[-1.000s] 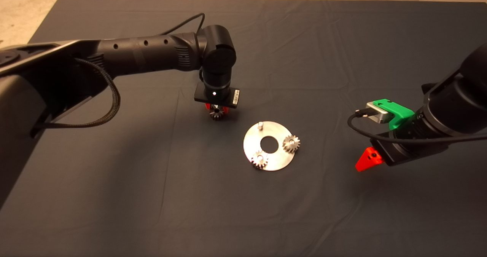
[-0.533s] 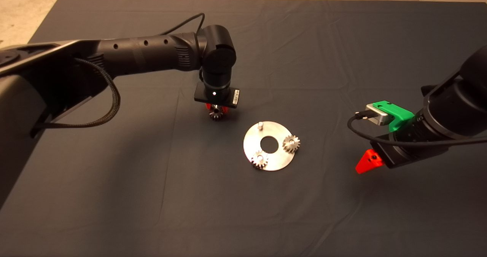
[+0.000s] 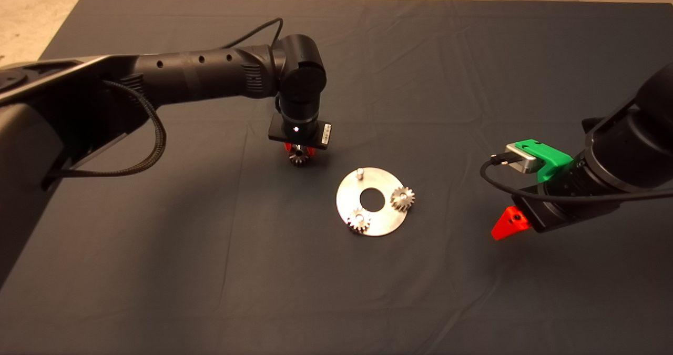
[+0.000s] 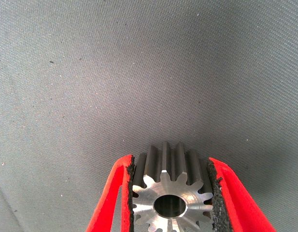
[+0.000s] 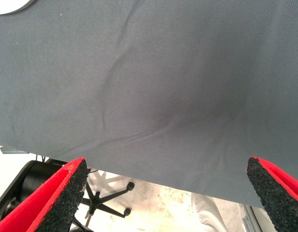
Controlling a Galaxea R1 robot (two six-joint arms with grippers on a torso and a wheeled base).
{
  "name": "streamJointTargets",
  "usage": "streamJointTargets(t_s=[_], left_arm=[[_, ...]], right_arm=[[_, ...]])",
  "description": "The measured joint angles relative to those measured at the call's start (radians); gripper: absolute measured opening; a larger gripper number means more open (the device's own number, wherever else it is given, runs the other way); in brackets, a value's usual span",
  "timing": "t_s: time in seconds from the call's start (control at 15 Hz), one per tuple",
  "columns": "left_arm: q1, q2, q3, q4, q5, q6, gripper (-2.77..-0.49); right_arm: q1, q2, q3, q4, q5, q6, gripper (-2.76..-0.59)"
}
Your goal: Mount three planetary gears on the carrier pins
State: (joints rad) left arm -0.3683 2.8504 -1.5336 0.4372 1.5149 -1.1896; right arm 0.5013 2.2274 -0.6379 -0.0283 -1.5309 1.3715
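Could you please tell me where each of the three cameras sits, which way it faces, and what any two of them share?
Head view: above the table, looking down at the dark mat, the carrier disc and both black arms; the right claw hangs beside the disc.
Left wrist view: on the left arm, looking down along the left claw, whose fingers clamp the third planetary gear over the mat.
Right wrist view: on the right arm, looking across the mat's edge to the floor, fingers wide apart.
Shared: the clamped gear shows in head and left wrist views.

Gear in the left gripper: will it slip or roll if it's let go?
The gear looks like solid steel, so probably rigid and heavy for its size. The left gripper clamps its teeth with rough pads, so slipping seems unlikely. Dropped on edge, it may roll.
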Motion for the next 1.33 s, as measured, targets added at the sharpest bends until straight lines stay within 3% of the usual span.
streamJointTargets(t_s=[0.27, 0.53, 0.73, 0.93, 1.33], left_arm=[[-0.001, 0.000, 0.000, -0.012, 0.000, 0.000, -2.50], [-0.021, 0.000, 0.000, -0.067, 0.004, 0.000, -2.51], [-0.042, 0.000, 0.000, -0.080, 0.003, 0.000, -2.51], [-0.049, 0.001, -0.001, -0.106, 0.004, -0.002, -2.51], [-0.054, 0.043, -0.003, -0.148, 0.004, -0.030, -2.51]], right_arm=[[0.000, 0.000, 0.000, 0.000, 0.000, 0.000, -0.89], [-0.006, 0.000, 0.000, 0.000, 0.000, 0.000, -0.89], [-0.011, 0.000, 0.000, 0.000, 0.000, 0.001, -0.89], [-0.011, 0.000, 0.000, 0.000, 0.000, 0.003, -0.89], [-0.011, 0.000, 0.001, 0.000, 0.000, 0.003, -0.89]])
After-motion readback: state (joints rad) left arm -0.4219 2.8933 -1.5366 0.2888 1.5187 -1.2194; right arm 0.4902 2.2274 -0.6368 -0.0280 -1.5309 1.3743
